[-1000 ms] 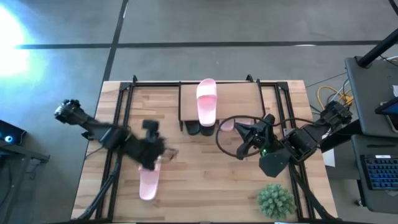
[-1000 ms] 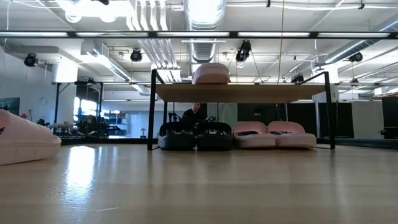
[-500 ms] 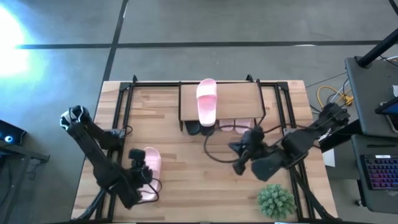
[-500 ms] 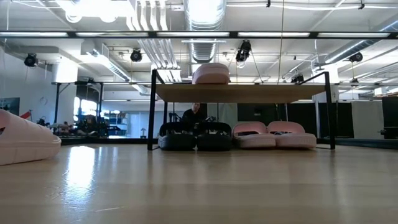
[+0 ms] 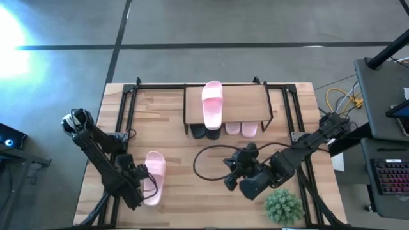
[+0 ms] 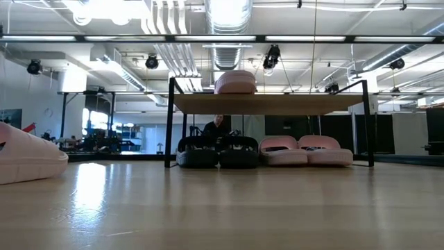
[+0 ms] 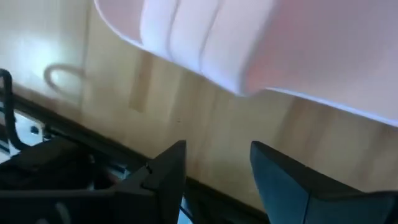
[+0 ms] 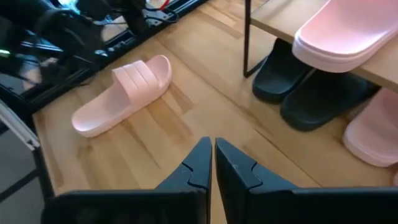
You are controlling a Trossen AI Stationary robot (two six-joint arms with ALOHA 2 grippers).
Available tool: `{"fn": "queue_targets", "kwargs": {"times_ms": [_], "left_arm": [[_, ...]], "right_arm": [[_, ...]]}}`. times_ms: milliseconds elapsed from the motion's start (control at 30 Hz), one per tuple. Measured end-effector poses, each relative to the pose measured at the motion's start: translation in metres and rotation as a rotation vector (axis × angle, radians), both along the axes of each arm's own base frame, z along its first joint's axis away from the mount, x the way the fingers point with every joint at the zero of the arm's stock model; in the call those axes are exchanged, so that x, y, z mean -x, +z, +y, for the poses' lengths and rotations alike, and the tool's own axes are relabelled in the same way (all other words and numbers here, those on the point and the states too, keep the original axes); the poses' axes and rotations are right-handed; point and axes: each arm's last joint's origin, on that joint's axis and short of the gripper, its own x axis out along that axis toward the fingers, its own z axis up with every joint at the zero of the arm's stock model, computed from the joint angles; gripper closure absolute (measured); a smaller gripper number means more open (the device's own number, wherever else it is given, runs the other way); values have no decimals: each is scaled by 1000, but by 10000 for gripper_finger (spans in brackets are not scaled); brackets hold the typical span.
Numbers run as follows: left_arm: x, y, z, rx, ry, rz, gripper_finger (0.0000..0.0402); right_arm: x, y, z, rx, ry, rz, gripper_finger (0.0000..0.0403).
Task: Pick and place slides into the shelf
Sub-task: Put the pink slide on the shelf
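Observation:
One light pink slide [image 5: 154,177] lies flat on its sole on the tabletop, left of centre; it also shows as the slide [image 8: 123,93] and at the low view's left edge as the slide [image 6: 28,158]. My left gripper [image 5: 141,180] is open just left of it, and its fingers [image 7: 214,163] point at the slide's side [image 7: 261,50] without touching. My right gripper [image 5: 229,174] is shut and hovers over the table in front of the shelf [image 5: 246,102]. Another pink slide [image 5: 213,104] rests on the shelf's top board. A black pair [image 6: 218,153] and a pink pair [image 6: 305,151] stand underneath.
A spiky green plant [image 5: 284,205] stands near the table's near right corner, close in front of my right arm. A black cable loops [image 5: 208,160] over the table's middle. Black frame rails [image 5: 121,121] run along the table's left and right sides.
My left gripper has drawn back from above the loose pink slide toward the table's near left corner, and now sits beside it. The slide has stayed in place. My right gripper has moved away from the shelf front toward the near edge and the table's middle.

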Motion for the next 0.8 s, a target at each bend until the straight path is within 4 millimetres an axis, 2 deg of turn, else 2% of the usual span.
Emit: {"fn": "queue_targets", "kwargs": {"times_ms": [200,300,400,500,600,700,800], "left_arm": [[16,-29,24,-45,0,12,238],[16,-44,25,80,-26,-68,238],[5,-49,23,189,-85,-167,238],[-11,-43,28,109,-146,-279,238],[-40,-36,33,0,-225,-486,238],[-78,-33,41,33,-283,-646,238],[-105,-40,58,54,-283,-670,238]], "right_arm": [[-4,1,3,-29,3,-43,390],[-4,2,3,-38,-4,-48,390],[-4,2,3,-54,-16,-55,390],[-4,2,3,-65,-25,-62,390],[-4,2,3,-67,-29,-63,390],[-5,2,2,-77,-40,-70,390],[-6,2,2,-90,-50,-78,390]]}}
